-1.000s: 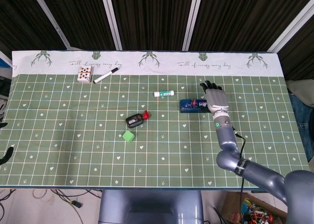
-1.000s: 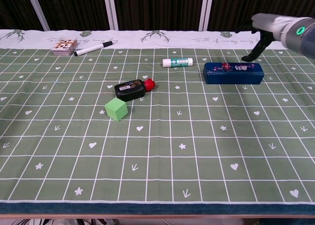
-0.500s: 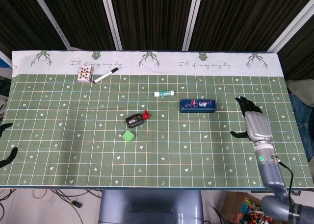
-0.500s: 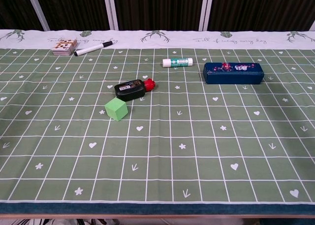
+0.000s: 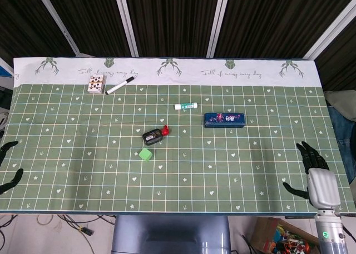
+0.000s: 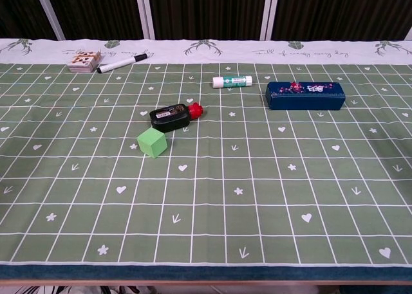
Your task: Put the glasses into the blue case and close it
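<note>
The blue case (image 5: 223, 119) lies closed on the green cloth, right of centre; the chest view shows the blue case (image 6: 305, 95) at the back right. No glasses show in either view. My right hand (image 5: 315, 174) hangs at the table's near right corner, far from the case, fingers spread and holding nothing. Only dark fingertips of my left hand (image 5: 8, 164) show at the left edge of the head view, apart and empty. Neither hand appears in the chest view.
A card box (image 5: 95, 84) and a black marker (image 5: 120, 85) lie at the back left. A white glue stick (image 5: 185, 106) sits left of the case. A black bottle with a red cap (image 5: 154, 135) and a green cube (image 5: 146, 154) lie mid-table.
My right hand has drawn back from beside the blue case to the near right corner of the table. The left fingertips have edged slightly further into view. The case has not moved.
</note>
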Available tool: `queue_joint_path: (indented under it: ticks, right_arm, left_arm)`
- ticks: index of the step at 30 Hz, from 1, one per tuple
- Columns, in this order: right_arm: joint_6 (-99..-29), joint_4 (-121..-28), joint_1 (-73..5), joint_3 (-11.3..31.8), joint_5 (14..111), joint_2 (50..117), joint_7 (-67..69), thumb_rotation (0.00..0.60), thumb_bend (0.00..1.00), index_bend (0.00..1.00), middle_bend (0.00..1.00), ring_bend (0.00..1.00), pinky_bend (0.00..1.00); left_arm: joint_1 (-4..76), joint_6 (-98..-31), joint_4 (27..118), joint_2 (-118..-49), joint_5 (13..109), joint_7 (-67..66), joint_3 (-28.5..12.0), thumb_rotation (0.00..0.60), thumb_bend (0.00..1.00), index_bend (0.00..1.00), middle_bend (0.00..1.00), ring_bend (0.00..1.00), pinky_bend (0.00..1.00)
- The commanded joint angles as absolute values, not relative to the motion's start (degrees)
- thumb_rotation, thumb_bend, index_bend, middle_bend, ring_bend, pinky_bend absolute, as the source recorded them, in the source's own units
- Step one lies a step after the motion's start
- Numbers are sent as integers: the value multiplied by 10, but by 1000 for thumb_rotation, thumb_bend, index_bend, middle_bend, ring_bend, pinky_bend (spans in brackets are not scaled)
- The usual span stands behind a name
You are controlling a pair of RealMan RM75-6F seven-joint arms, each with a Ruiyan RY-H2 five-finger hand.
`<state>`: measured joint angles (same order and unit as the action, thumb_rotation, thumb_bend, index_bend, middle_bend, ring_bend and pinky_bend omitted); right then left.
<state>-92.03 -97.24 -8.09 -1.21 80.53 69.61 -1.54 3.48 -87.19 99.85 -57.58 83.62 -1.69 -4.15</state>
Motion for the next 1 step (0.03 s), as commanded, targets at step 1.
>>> queue_joint_path:
  ticks: [1]
  right_arm:
    - [-938,-975,-63,-24,825,698,-20,600,155,73,61,92,172]
  left_arm:
    - [35,-872,998,-576,837,-17,-41,600,321,193,0,0,0]
